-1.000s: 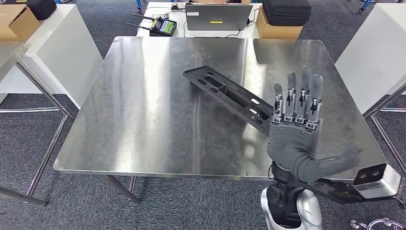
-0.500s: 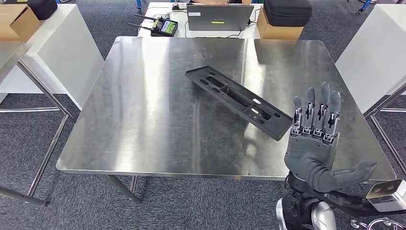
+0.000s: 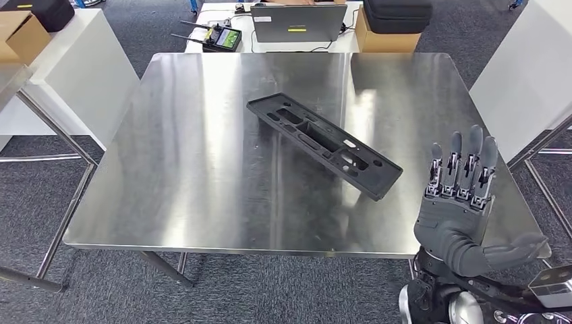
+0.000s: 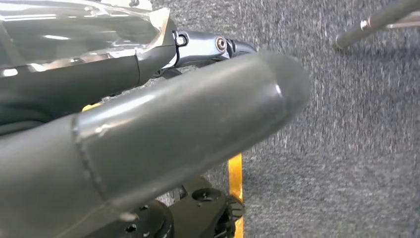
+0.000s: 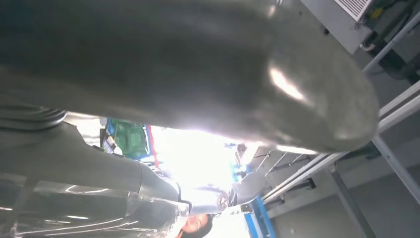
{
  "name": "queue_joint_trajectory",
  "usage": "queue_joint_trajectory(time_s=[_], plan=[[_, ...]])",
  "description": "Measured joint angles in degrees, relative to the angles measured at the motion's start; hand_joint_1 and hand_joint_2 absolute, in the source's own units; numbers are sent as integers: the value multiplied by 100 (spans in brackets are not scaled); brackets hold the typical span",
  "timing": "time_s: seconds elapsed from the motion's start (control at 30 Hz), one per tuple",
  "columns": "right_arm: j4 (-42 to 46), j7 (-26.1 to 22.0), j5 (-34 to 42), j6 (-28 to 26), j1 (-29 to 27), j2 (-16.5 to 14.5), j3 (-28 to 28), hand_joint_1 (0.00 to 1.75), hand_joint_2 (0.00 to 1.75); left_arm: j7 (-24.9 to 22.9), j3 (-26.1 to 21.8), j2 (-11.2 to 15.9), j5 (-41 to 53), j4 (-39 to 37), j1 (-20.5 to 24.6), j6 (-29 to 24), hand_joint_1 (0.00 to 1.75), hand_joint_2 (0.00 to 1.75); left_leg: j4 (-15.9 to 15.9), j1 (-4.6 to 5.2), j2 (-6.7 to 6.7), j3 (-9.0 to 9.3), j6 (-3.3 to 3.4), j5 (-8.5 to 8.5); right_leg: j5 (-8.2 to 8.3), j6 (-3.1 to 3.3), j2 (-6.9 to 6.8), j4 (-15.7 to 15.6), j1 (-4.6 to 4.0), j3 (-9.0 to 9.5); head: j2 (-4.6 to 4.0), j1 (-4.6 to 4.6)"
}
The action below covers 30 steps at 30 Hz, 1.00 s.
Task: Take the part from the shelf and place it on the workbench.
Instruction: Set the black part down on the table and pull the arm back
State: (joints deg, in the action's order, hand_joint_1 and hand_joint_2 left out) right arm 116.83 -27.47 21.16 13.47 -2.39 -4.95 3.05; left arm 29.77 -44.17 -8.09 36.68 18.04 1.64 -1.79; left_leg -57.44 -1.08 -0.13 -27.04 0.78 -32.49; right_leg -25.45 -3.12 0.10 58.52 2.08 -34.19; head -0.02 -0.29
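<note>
Black plastic part (image 3: 324,144) lies flat and diagonal on the steel workbench (image 3: 202,169), so that bit looks done. Right hand (image 3: 459,202) is up near the bench's near right corner, fingers straight and spread, holding nothing. Left hand (image 4: 148,144): can't tell. Risk as I see it: a careless swing could clip the part's near end and shove it.

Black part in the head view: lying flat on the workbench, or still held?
Lying flat and released. The black part rests diagonally on the steel workbench; the right hand is apart from it, raised, fingers spread, empty.
</note>
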Motion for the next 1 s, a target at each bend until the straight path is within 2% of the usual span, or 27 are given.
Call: queue_joint_trajectory(time_s=[0.03,0.1,0.13,0.17,0.2,0.23,0.3,0.33,0.37,0.43,0.47,0.5,0.53,0.57,0.63,0.67,0.7,0.73,0.77,0.8,0.83,0.87,0.9,0.93,1.0], plan=[[5,5,-4,-6,2,-2,-3,0,0,2,1,0,0,1,3,1,0,0,-205,-13,0,-87,-22,-145,-1,64,-3,-8,-2,-1,1,-3],[11,20,-14,-10,2,-10,-7,0,0,3,1,2,0,0,5,2,0,0,-931,-19,0,-424,-43,-540,8,161,-12,-11,-37,-20,1,-11],[11,28,-19,-10,-1,-14,-8,0,0,4,0,4,0,0,4,3,0,0,-1307,-18,-1,-609,-44,-686,21,198,-15,-11,-62,-37,0,-11],[11,34,-23,-10,-3,-16,-10,0,0,4,-1,6,0,-1,3,6,0,0,-1552,-16,-1,-736,-35,-732,36,226,-16,-10,-87,-58,0,-11],[11,40,-27,-10,-5,-17,-12,0,0,4,-1,7,0,-1,2,10,0,0,-1586,-13,-1,-761,-13,-657,53,251,-14,-10,-111,-75,0,-10],[11,44,-29,-10,-7,-17,-14,0,0,4,-1,7,0,-1,1,14,0,0,-1396,-7,-2,-670,23,-482,70,274,-11,-10,-134,-87,0,-10],[11,48,-29,-10,-8,-18,-18,0,0,6,0,12,0,1,3,19,0,0,-628,22,-4,-267,126,-109,105,292,-3,-10,-168,-97,0,-8],[11,48,-29,-8,-7,-18,-19,0,0,11,1,17,0,1,6,20,0,0,-311,44,-3,-102,161,10,129,284,-2,-12,-179,-102,0,-5],[11,48,-29,-5,-7,-19,-19,0,0,18,1,21,0,2,7,21,0,0,-116,71,-4,-12,184,61,156,261,-5,-12,-182,-109,0,-5],[11,48,-29,1,-6,-20,-19,0,0,32,1,27,0,2,5,27,0,0,-35,119,-4,-25,198,119,226,183,-15,-27,-171,-130,0,-5],[12,48,-29,2,-5,-20,-19,0,0,35,1,27,0,0,3,31,0,0,4,113,0,-52,218,172,243,144,-20,-20,-172,-151,0,-8],[13,48,-29,3,-6,-19,-19,0,0,38,0,28,0,-1,2,35,0,0,51,107,6,-84,239,238,200,123,-19,19,-174,-195,0,-5],[13,50,-32,4,-6,-18,-19,0,0,39,-1,28,0,-2,3,40,0,0,96,93,19,-127,269,317,63,132,-17,149,-181,-266,0,6],[13,55,-36,6,-7,-17,-19,0,0,41,-1,27,0,-4,4,44,0,0,129,80,32,-185,286,391,-159,159,-15,392,-184,-363,0,20],[11,66,-47,10,-10,-17,-19,0,0,43,-2,29,-1,-4,2,51,0,0,130,92,55,-327,304,504,-633,203,-10,1090,-164,-554,-1,44],[10,71,-51,11,-12,-16,-19,0,0,43,-3,29,-2,-5,0,53,0,0,126,95,62,-402,297,555,-746,181,-10,1382,-154,-591,0,45],[8,74,-53,12,-14,-16,-19,0,0,44,-3,29,-4,-5,-2,55,0,0,121,95,70,-467,289,604,-750,131,-11,1522,-142,-552,0,44],[7,77,-55,13,-15,-15,-19,0,0,47,-3,28,-8,-5,-2,59,0,0,114,92,75,-526,276,649,-661,62,-11,1447,-131,-406,1,46],[7,78,-55,15,-14,-15,-19,0,0,51,-4,27,-11,-5,-3,63,0,0,104,87,76,-574,256,687,-533,-2,-12,1154,-116,-155,2,45],[7,78,-55,18,-13,-15,-19,0,0,57,-6,26,-16,-4,-3,67,0,0,88,88,77,-617,233,717,-446,-42,-13,722,-100,146,2,46],[7,78,-55,20,-11,-15,-19,0,0,64,-9,25,-22,-4,-3,69,0,0,65,92,75,-659,204,745,-407,-51,-8,288,-106,440,1,45],[7,78,-55,23,-10,-15,-19,0,0,72,-11,25,-27,-3,-3,70,0,0,41,99,74,-691,172,774,-412,-42,-3,-35,-117,633,1,42],[7,78,-55,25,-10,-15,-19,0,0,79,-15,25,-32,-3,-3,71,0,0,23,107,74,-722,142,805,-445,-24,2,-211,-135,724,1,39],[7,78,-55,28,-11,-15,-20,0,0,85,-17,25,-34,-3,-4,72,0,0,12,108,72,-743,113,841,-447,-1,6,-254,-159,739,1,34],[5,78,-55,35,-11,-16,-21,0,0,91,-22,27,-35,-3,-10,72,0,0,-48,94,59,-799,59,802,-398,78,-4,-255,-105,679,1,28]])
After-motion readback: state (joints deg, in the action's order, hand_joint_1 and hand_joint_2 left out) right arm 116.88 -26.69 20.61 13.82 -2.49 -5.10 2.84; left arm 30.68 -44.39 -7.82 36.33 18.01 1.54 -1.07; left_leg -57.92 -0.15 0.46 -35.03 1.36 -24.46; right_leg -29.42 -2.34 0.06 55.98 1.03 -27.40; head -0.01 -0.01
